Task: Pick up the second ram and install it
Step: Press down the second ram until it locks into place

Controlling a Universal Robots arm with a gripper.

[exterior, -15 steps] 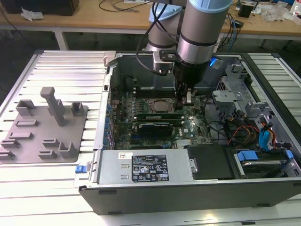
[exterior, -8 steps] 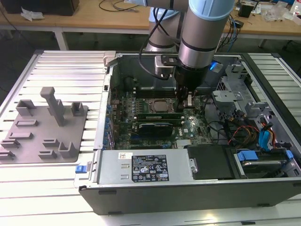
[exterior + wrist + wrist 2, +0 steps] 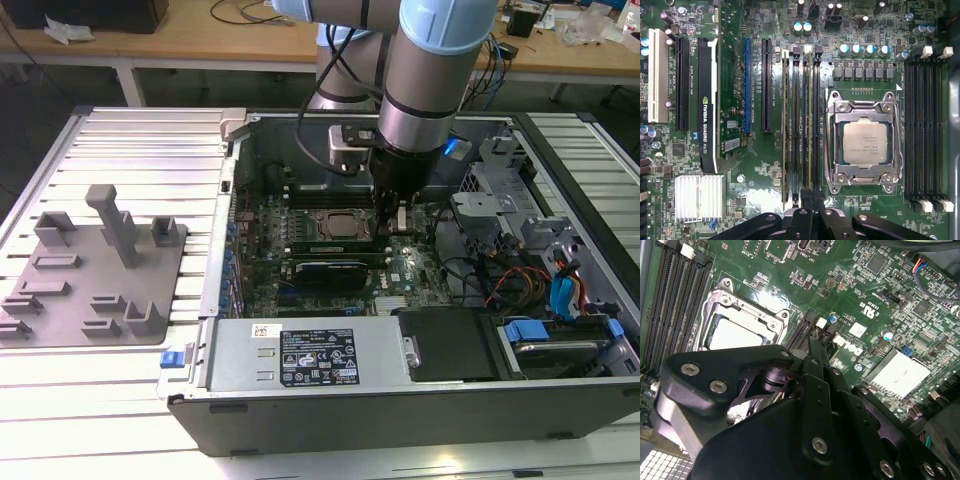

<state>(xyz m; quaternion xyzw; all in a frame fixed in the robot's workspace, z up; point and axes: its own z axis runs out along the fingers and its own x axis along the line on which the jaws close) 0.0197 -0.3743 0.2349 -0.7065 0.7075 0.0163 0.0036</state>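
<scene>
The gripper [image 3: 393,222] is lowered into the open computer case [image 3: 215,300] and is set over the motherboard [image 3: 765,160]. In the first wrist view its fingers [image 3: 805,200] are drawn tight together, with only a thin seam between them, at one end of the second ram [image 3: 809,125]. The same closed tips are seen in the second wrist view [image 3: 812,347]. Whether the stick's edge is pinched between the pads or merely lies under them cannot be told.

The second ram is seated on edge in the bank of memory slots just beside the processor [image 3: 863,142]. Another green stick [image 3: 785,130] is seated two slots away in the same bank. A further bank of black slots [image 3: 925,125] is found on the far side of the processor. A finned silver heatsink [image 3: 698,196] and a black graphics card [image 3: 706,100] are mounted beyond the two sticks.

In the exterior view the processor [image 3: 335,224] is seen at 9 o'clock from the gripper, near it. The labelled power supply [image 3: 300,355] is placed at 7 o'clock. A grey fixture plate [image 3: 95,265] is laid well apart at 9 o'clock, outside the case.
</scene>
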